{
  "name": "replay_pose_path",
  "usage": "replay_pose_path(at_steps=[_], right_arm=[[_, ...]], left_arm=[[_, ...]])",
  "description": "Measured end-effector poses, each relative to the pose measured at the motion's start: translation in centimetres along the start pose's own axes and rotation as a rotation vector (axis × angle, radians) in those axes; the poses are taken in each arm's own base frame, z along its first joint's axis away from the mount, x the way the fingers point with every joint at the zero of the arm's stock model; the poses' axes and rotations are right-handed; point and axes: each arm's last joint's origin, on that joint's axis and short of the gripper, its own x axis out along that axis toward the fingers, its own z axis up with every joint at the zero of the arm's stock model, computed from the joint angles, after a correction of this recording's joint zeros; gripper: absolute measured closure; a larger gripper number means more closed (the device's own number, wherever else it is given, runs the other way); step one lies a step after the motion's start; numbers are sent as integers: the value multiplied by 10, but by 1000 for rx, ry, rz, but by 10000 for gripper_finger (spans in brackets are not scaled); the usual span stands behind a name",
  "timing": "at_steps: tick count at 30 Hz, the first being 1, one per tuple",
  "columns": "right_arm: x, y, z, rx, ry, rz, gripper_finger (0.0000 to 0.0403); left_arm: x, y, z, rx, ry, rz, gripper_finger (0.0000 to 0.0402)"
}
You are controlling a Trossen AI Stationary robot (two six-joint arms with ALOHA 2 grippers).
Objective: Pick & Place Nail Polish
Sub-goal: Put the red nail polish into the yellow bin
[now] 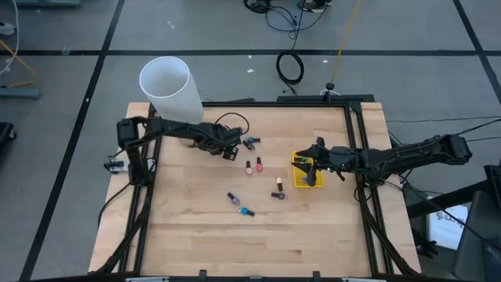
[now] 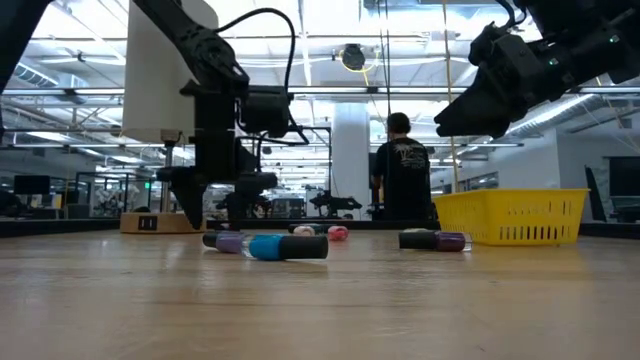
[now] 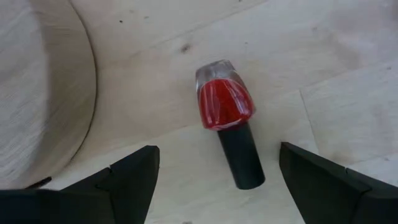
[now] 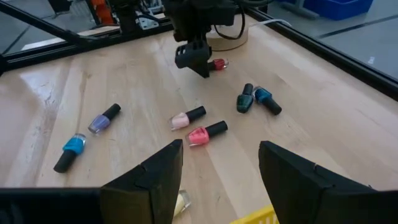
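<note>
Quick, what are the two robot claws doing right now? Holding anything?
Left claw: open, empty, over a red nail polish bottle.
Right claw: open, empty, above the yellow bin.

Seen from above: wooden tabletop with small nail polish bottles scattered lying across its middle. Left claw low beside the big white cylinder, near a dark pair of bottles. Right claw over the yellow square bin at the right

Both claws open, only the left low.
</note>
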Motion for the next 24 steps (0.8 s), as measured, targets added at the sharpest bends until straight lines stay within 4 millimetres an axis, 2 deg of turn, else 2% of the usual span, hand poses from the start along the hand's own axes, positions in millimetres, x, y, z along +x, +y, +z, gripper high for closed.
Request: replay_pose_path(at_steps=[5,14,24], right_arm=[[0,0,0,-1,3,0,204],[0,0,-2,-1,15,-3,204],[0,0,-2,7,17,-3,204]], left_arm=[[2,0,3,-13,-5,-20,120],[3,-1,3,-13,-5,-30,232],[3,-4,1,51,17,-57,337]])
